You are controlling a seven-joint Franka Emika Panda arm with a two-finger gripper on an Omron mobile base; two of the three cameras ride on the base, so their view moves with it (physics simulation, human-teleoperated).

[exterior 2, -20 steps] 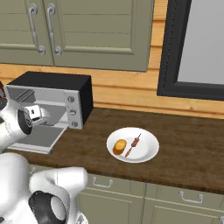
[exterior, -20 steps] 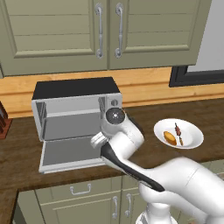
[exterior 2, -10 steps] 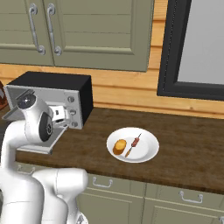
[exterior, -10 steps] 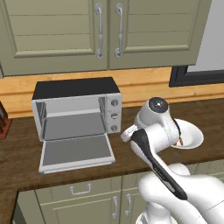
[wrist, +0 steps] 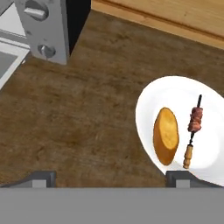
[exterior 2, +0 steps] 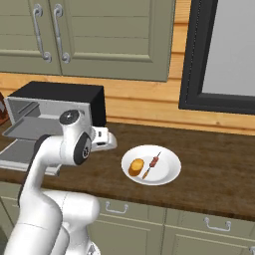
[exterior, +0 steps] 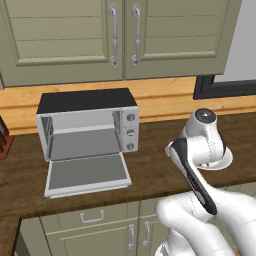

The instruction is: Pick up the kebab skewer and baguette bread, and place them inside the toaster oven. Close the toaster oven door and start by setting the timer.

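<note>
The baguette bread [wrist: 166, 135], stubby and golden, lies on a white plate [wrist: 148, 103] beside the kebab skewer [wrist: 194, 127] with its dark red chunks. My gripper [wrist: 111, 180] hangs open over the wooden counter just left of the plate, nothing between its fingertips [wrist: 41, 178]. From the right base view the baguette bread [exterior 2: 135, 167] and skewer [exterior 2: 152, 165] rest on the plate [exterior 2: 172, 172], my hand [exterior 2: 105, 139] a little to their left. The toaster oven [exterior: 87, 125] stands with its door [exterior: 86, 174] folded down flat and its grey interior bare.
The oven's three knobs [exterior: 131, 132] run down its right side. My arm [exterior: 200, 150] covers most of the plate [exterior: 225, 161] in the left base view. Cabinets hang above, a dark window frame [exterior 2: 191, 74] stands at the right, and bare wooden counter [wrist: 96, 96] separates oven and plate.
The arm has swung right, from in front of the open oven to the counter beside the plate. The oven door has stayed down, and the food has not moved.
</note>
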